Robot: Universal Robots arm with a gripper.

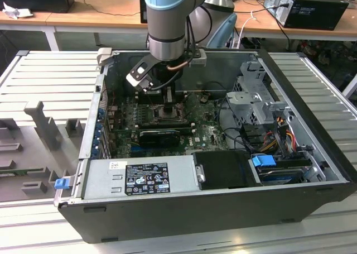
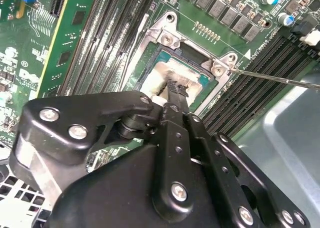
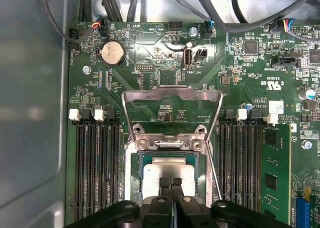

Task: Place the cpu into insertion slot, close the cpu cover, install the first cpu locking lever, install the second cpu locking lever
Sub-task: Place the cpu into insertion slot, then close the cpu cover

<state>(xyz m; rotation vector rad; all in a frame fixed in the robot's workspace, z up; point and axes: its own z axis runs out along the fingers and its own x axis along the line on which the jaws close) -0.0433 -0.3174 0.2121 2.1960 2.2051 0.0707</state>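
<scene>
One robot arm reaches down into an open computer case [image 1: 223, 209], its gripper [image 3: 170, 184] directly over the insertion slot [image 3: 134, 160]. The jaws are nearly together with a small gap. Their tips rest on the silver top of the cpu [image 3: 157, 170], which lies flat inside the slot and looks seated. They grip nothing; the nearly closed tips seem meant to press or steady the chip. At the slot's far edge, the cpu cover [image 3: 172, 92] stands tipped up on its hinge, leaving the slot open. One thin locking lever [image 3: 214, 170] runs along the slot's side, apparently unlatched. Long black memory slots [image 3: 95, 163] flank the slot on both sides.
</scene>
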